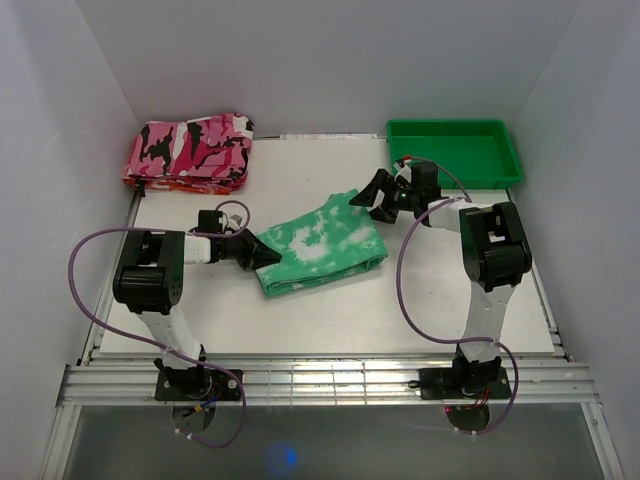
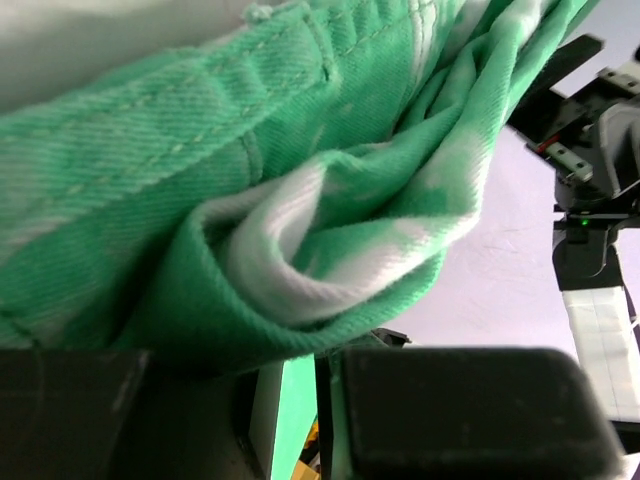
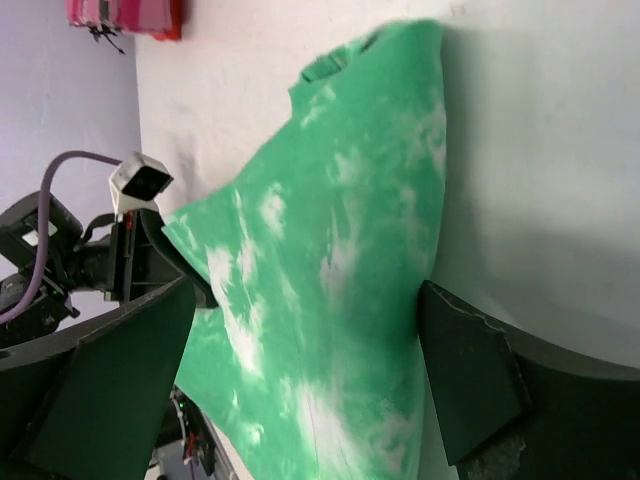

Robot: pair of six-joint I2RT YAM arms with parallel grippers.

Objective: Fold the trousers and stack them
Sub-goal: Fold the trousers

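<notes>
On the white table [image 1: 330, 320] of a white-walled booth, the folded trousers [image 1: 320, 245] lie with one corner pinched in the narrowed left gripper [image 1: 262, 255], likely to anchor the fold, their far edge just under the wide-spread, empty right gripper [image 1: 372, 203].

Robot lab cell: white enclosure walls [image 1: 60, 120], arms [image 1: 150, 285] bolted to aluminium rail [image 1: 330, 382].
</notes>
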